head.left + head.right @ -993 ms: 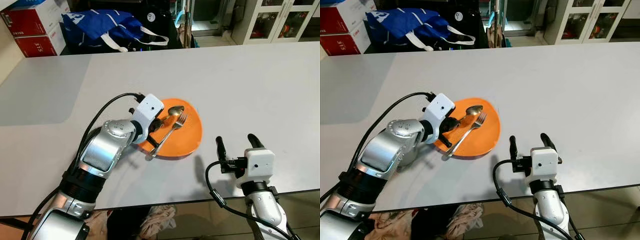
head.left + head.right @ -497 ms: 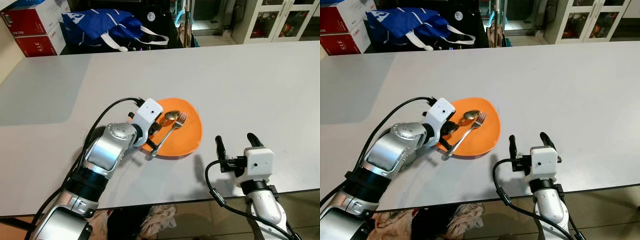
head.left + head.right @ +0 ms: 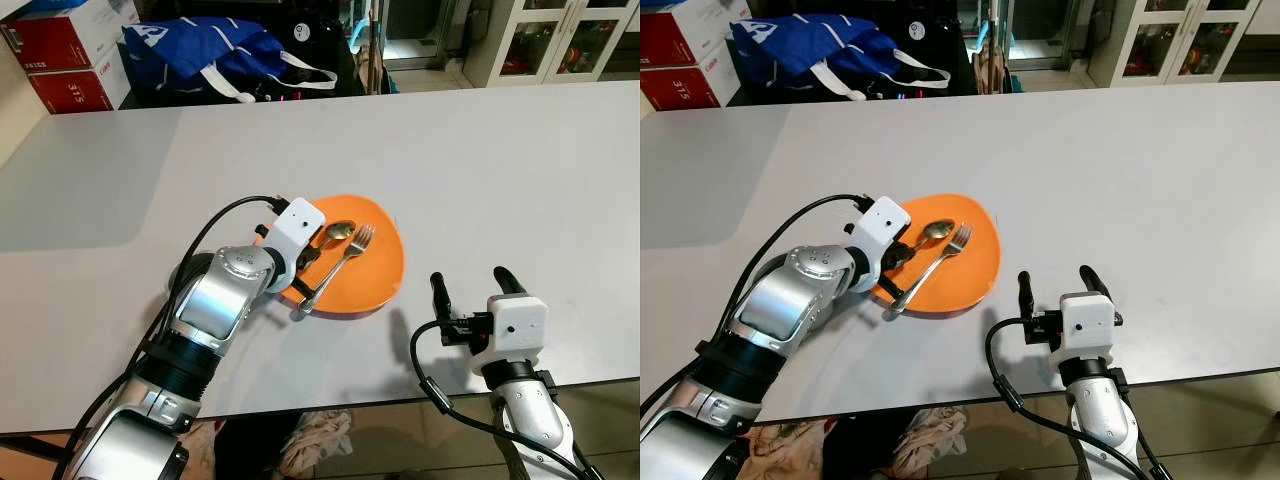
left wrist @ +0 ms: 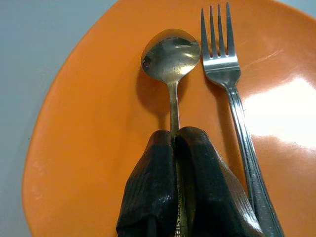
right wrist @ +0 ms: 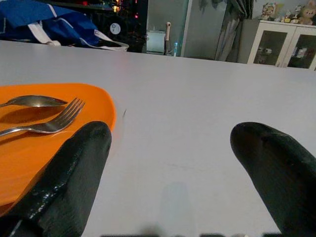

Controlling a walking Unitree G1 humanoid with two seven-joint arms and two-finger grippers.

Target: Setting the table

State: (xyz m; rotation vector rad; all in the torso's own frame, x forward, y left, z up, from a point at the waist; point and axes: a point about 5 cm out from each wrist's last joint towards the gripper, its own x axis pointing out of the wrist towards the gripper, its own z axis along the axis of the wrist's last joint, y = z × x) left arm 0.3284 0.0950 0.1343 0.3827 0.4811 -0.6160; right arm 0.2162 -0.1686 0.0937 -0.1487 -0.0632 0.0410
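An orange plate [image 3: 378, 280] lies on the white table [image 3: 500, 170], near its front middle. A silver spoon [image 4: 170, 54] and a silver fork [image 4: 222, 64] rest side by side on the plate [image 4: 89, 128], heads pointing away from me. My left gripper [image 4: 174, 136] is shut on the spoon's handle, low over the plate's left part, also visible as my left gripper [image 3: 308, 256]. My right gripper [image 3: 470, 280] stands open at the table's front edge, right of the plate, with nothing between its fingers [image 5: 74, 168].
At the table's far side, a blue bag [image 3: 215, 55] sits beside red boxes [image 3: 70, 50]. Glass-door cabinets [image 3: 560, 40] stand at the back right. Crumpled cloth [image 3: 315, 435] lies below the front edge. The table's right half is bare.
My left gripper, still holding the spoon, has shifted slightly left and back toward me over the plate. The fork and my right gripper have stayed put.
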